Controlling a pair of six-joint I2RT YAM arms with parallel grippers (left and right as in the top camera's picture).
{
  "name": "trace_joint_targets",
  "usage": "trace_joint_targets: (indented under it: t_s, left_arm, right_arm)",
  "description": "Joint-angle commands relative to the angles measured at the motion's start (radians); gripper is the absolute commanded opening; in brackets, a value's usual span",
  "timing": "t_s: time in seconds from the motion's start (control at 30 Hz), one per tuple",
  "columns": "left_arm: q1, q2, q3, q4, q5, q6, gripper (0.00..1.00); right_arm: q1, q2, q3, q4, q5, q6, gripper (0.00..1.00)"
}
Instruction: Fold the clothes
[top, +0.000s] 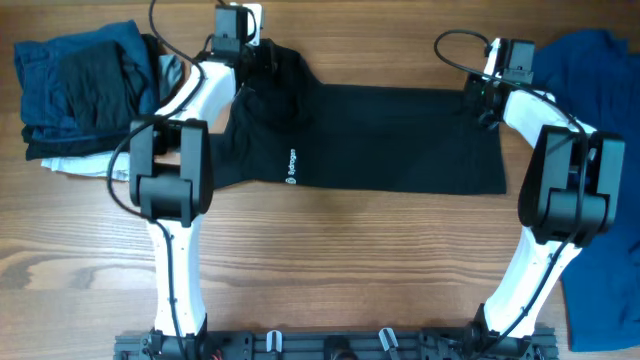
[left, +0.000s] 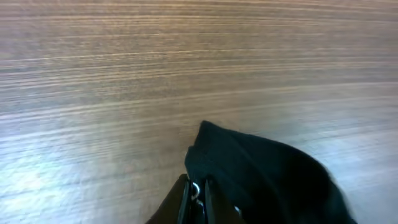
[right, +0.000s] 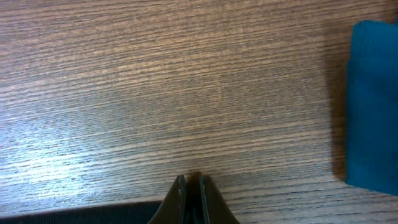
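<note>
black garment (top: 400, 140), long axis left-right at frame ctr: we see left gripper (left: 194, 188) clenched on its upper-left edge, right gripper (right: 191, 182) pressed closed at upper-right corner, cloth hold unclear.

The blue garment (top: 590, 70) runs off the overhead frame's right edge. The left arm (top: 200, 90) covers the upper-left corner of the black garment (top: 400, 140), whose white lettering (top: 291, 168) is too small to read.

Claw (left: 194, 188) pinches black garment (left: 267, 180)
</note>
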Motion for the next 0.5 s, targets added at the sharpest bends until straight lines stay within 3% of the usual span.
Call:
trace_joint_targets:
  t_s: [0.0, 0.27, 0.3, 0.37, 0.47]
  left_arm:
    - [0.010, -0.127, 0.004, -0.055, -0.035, 0.028, 0.11]
    - [0.027, -0.189, 0.004, -0.168, -0.047, 0.026, 0.13]
    - [0.028, -0.189, 0.004, -0.172, -0.042, 0.023, 0.17]
    - [0.028, -0.177, 0.002, -0.173, -0.021, 0.023, 0.33]
    - [0.028, -0.134, 0.002, -0.137, 0.028, 0.024, 0.44]
  right_arm:
    - [0.003, -0.039, -0.013, -0.021, -0.098, 0.000, 0.04]
    - [0.003, -0.141, -0.013, -0.085, -0.114, -0.037, 0.04]
    - [0.003, -0.147, -0.013, -0.090, -0.114, -0.042, 0.04]
    - [0.003, -0.151, -0.013, -0.095, -0.110, -0.049, 0.04]
    - [0.003, -0.143, -0.013, -0.104, -0.090, -0.048, 0.04]
